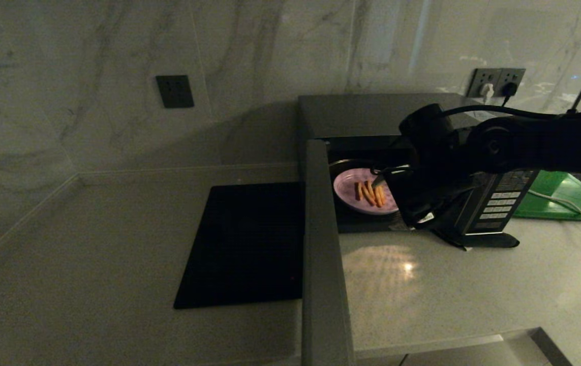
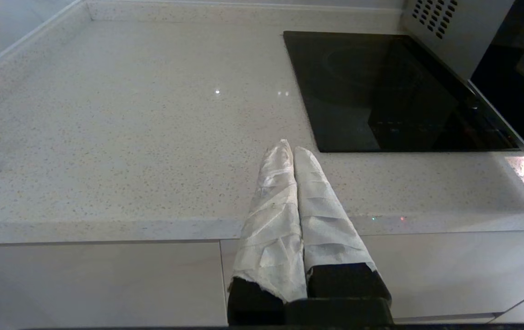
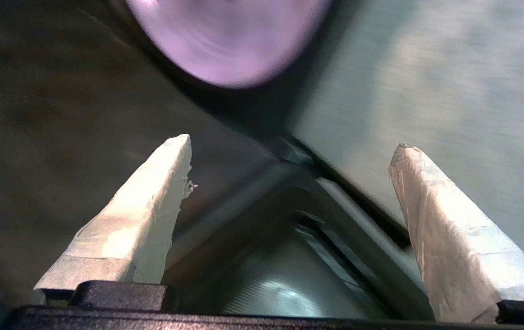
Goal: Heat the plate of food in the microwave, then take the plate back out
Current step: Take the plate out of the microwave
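The microwave (image 1: 371, 114) stands at the back of the counter with its door (image 1: 320, 254) swung wide open toward me. Inside it sits the pale lavender plate of food (image 1: 366, 192), holding a few orange sticks. My right gripper (image 1: 387, 181) is at the cavity mouth, by the plate's right rim. In the right wrist view that gripper (image 3: 291, 151) is open with nothing between its fingers, and the plate (image 3: 225, 41) lies just ahead of the tips, apart from them. My left gripper (image 2: 289, 146) is shut and empty, parked above the counter's front edge; the head view does not show it.
A flat black glass square (image 1: 244, 244) lies left of the open door. The button panel (image 1: 501, 203) faces forward under my right arm. A green board (image 1: 564, 198) with a white cable across it lies at the right. Wall sockets (image 1: 496, 81) sit behind.
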### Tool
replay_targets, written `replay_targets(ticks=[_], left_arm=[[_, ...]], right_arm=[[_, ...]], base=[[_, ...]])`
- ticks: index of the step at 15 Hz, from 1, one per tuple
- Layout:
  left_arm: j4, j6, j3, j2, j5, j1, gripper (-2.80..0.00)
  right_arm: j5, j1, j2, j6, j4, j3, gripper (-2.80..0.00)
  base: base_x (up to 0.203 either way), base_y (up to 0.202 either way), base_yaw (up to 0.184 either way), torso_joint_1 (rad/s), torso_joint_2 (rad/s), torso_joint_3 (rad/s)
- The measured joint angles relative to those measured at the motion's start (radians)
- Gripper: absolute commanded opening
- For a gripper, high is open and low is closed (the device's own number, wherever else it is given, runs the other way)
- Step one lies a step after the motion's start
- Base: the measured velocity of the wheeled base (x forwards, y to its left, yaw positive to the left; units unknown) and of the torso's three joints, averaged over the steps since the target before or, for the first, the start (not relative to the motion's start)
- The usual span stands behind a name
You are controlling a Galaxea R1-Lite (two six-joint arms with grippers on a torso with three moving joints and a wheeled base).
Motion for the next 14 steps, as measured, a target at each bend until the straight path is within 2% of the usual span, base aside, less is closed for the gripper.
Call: replay_targets(ticks=[3, 5, 9, 14], left_arm=[[0.000, 0.000, 0.000, 0.000, 0.000, 0.000, -2.80], [0.000, 0.000, 0.000, 0.000, 0.000, 0.000, -2.80], [0.000, 0.000, 0.000, 0.000, 0.000, 0.000, -2.80], [0.000, 0.000, 0.000, 0.000, 0.000, 0.000, -2.80]], right_arm=[[-0.002, -0.024, 0.030, 0.061, -0.102, -0.010, 0.00], [-0.006, -0.031, 0.046, 0.074, -0.118, -0.012, 0.00], [-0.094, -0.033, 0.094, 0.068, -0.115, -0.009, 0.00], [-0.101, -0.035, 0.130, 0.064, -0.047, -0.028, 0.00]], base=[[0.000, 0.000, 0.000, 0.000, 0.00, 0.000], [0.000, 0.000, 0.000, 0.000, 0.00, 0.000], [0.000, 0.000, 0.000, 0.000, 0.00, 0.000], [0.000, 0.000, 0.000, 0.000, 0.00, 0.000]])
